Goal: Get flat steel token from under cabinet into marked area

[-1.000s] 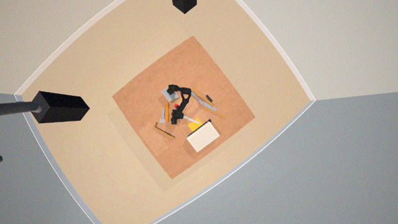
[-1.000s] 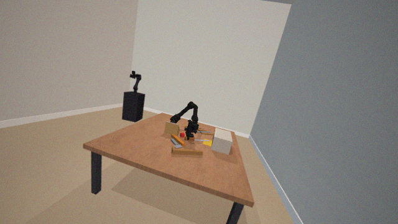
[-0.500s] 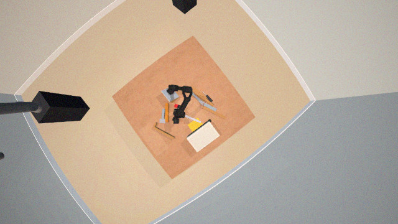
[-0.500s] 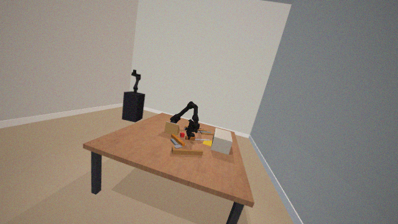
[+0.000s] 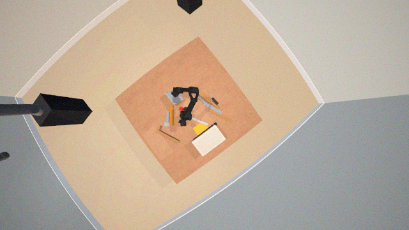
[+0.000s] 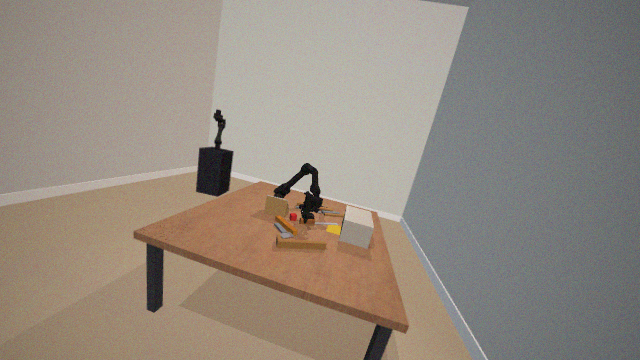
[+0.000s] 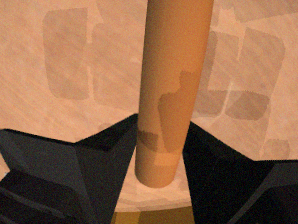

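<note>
My gripper [image 5: 183, 123] [image 6: 307, 219] [image 7: 160, 121] is shut on a round wooden handle [image 7: 172, 65], low over the table. A thin pale shaft [image 5: 200, 121] [image 6: 326, 224] runs from beside the gripper towards the cabinet and past the yellow marked area [image 5: 200, 128] [image 6: 333, 229]; it appears to belong to the held handle, but the arm hides the join. The white cabinet [image 5: 209, 140] [image 6: 357, 227] stands behind the yellow area, its dark-edged front towards the arm. The steel token cannot be made out in any view, and the vent slots are not readable.
A red cube [image 5: 181, 108] [image 6: 293, 217] lies near the arm. An orange bar [image 5: 171, 115] [image 6: 286, 225] and a grey piece [image 5: 167, 119] lie beyond it. A brown hooked bar [image 5: 169, 135] [image 6: 301, 244] lies to one side. Grey and wooden strips and a dark-handled tool [image 5: 215, 101] lie opposite.
</note>
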`<state>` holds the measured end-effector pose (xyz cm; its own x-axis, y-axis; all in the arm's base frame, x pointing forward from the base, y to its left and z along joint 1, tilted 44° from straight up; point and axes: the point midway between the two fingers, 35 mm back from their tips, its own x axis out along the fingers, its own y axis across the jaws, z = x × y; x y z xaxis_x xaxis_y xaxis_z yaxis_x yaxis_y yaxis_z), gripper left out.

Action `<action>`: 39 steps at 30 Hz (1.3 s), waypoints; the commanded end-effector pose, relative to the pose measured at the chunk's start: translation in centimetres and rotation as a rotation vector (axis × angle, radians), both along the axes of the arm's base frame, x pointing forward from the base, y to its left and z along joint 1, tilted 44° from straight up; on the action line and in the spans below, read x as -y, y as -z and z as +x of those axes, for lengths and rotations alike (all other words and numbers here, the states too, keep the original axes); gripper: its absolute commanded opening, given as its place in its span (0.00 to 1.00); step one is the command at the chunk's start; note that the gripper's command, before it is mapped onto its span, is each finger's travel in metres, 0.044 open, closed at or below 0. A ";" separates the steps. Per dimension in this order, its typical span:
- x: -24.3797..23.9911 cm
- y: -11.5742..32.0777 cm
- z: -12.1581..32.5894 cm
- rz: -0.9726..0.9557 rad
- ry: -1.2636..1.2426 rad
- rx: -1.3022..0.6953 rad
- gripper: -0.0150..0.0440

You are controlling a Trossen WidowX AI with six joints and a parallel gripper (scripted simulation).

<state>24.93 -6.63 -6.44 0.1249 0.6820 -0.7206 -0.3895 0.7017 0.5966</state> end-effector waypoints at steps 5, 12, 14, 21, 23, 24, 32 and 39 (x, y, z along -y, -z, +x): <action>-0.5 -0.9 0.4 -0.001 0.004 0.005 0.25; -1.1 -1.4 0.5 -0.001 0.004 0.006 0.25; -1.3 -1.6 0.5 -0.001 0.004 0.006 0.25; -1.8 -2.1 0.5 0.000 0.004 0.006 0.25; -2.0 -2.2 0.5 0.000 0.004 0.006 0.25; -2.1 -2.3 0.5 0.000 0.003 0.006 0.25; -2.7 -2.9 0.6 0.000 0.003 0.006 0.25; -3.2 -3.4 0.6 0.001 0.003 0.006 0.25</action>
<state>25.47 -3.53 -3.41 0.1239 0.6833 -0.7195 -0.3903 0.7003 0.5978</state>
